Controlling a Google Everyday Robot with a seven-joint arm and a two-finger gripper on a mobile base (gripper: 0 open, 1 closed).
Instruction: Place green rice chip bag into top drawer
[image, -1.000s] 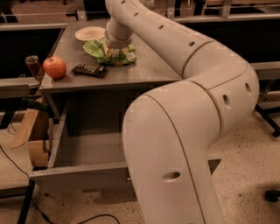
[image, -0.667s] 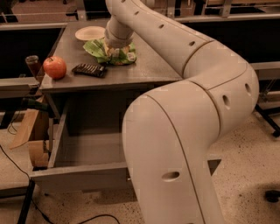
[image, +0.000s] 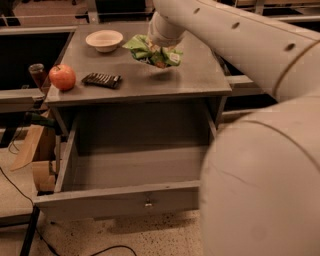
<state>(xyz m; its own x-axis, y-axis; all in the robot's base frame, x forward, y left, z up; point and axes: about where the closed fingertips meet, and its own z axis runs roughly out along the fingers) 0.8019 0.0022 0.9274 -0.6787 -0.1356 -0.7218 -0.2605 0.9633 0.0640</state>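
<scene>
- Fingers of the one gripper (image: 160, 46) were pinched onto the top of the one bag (image: 149, 50), mostly hidden behind its crumpled foil.
- Bag hung just above the back right part of the one table (image: 150, 84), its shadow on the tabletop below.
- One drawer (image: 120, 201) stood pulled out under the table's front edge, well apart from the bag.
- One bowl (image: 104, 40) sat just left of the bag.
- One bar (image: 102, 80) and one apple (image: 62, 77) lay side by side at the front left.
- One arm (image: 240, 35) reached in from the right.
</scene>
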